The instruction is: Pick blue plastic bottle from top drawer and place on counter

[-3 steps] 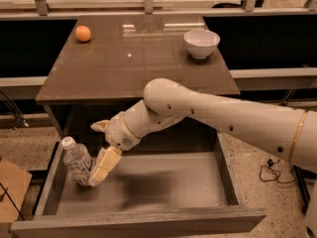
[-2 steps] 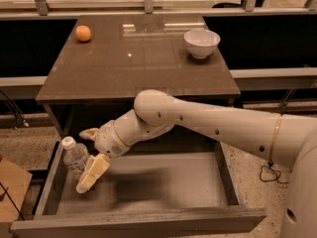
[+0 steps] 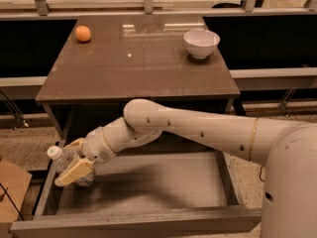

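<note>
The blue plastic bottle (image 3: 63, 158), clear with a white cap, lies at the left end of the open top drawer (image 3: 148, 182). My gripper (image 3: 74, 160) is down inside the drawer at the bottle. It is open, with one tan finger (image 3: 73, 173) in front of the bottle and the other behind it, so the bottle's body sits between them and is partly hidden. The white arm reaches in from the right, under the front edge of the counter (image 3: 133, 58).
An orange ball (image 3: 82, 33) sits at the counter's back left and a white bowl (image 3: 201, 43) at its back right. A cardboard box (image 3: 10, 187) stands on the floor left of the drawer. The drawer's front wall (image 3: 138, 223) runs across the bottom.
The gripper has moved left and slightly down in the drawer, and its fingers now straddle the bottle. The bottle has shifted a little toward the drawer's left wall.
</note>
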Controlling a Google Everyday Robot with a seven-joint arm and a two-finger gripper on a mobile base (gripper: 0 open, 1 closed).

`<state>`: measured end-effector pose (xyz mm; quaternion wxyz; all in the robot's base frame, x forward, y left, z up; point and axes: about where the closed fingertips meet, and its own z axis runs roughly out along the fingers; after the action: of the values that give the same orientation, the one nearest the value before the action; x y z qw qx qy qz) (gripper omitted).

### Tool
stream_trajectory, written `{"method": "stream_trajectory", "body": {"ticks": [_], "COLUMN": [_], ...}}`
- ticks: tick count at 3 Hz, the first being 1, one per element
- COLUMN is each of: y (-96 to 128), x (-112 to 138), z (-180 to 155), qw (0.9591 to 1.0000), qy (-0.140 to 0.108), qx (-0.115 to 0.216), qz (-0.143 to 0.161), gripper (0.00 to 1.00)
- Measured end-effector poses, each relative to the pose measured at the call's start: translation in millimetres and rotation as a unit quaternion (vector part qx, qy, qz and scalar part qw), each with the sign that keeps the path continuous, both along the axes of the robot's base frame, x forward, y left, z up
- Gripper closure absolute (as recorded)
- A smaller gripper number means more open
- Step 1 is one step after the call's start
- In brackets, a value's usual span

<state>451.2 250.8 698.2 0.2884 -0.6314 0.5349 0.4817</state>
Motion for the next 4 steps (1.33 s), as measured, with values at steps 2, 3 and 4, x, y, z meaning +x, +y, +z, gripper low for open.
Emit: {"method": "stream_trajectory", "body": {"ticks": [2, 3, 4], "y": [-34, -69, -108], "x": [15, 25, 40], "z": [22, 55, 96], "qw": [0.9990, 0.9933, 0.9752], "qy": [-0.019, -0.064, -0.119], "qx": [-0.017, -0.082, -0.175], "qz": [-0.037, -0.051, -0.064], "gripper": [0.88, 1.00, 1.00]}}
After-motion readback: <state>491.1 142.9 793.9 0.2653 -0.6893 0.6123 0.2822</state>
